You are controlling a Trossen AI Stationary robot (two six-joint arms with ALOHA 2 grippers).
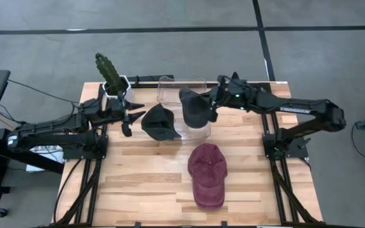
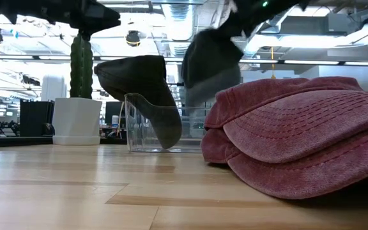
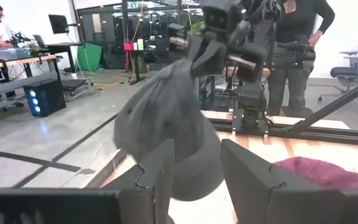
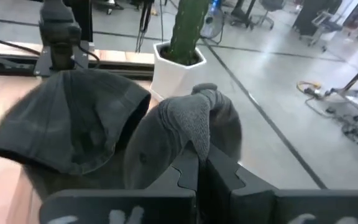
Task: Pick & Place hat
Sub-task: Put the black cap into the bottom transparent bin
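Observation:
A dark grey cap (image 1: 194, 109) hangs from my right gripper (image 1: 210, 102), which is shut on it above the clear container (image 1: 170, 85) at the table's far side. A black cap (image 1: 160, 123) is draped over that container's near-left wall (image 2: 147, 121), its crown up and its lower edge hanging into the container. My left gripper (image 1: 129, 118) stands open just to the left of the black cap, with nothing between its fingers (image 3: 160, 174). On the table's near middle, a red cap (image 1: 208, 175) rests flat. My right gripper pinches a bunched fold of the grey cap's crown cloth (image 4: 194, 127) between its two shut fingers. The fingers come from the table's right, slanting slightly down. The cap hangs slack below them (image 2: 211, 64); whether its lower end touches the container I cannot tell.
A cactus in a white pot (image 1: 114, 83) stands at the far left, right behind my left gripper. The red cap (image 2: 305, 144) fills the near right of the low view. Bare wood lies at the near left (image 1: 138, 190). People stand in the room beyond.

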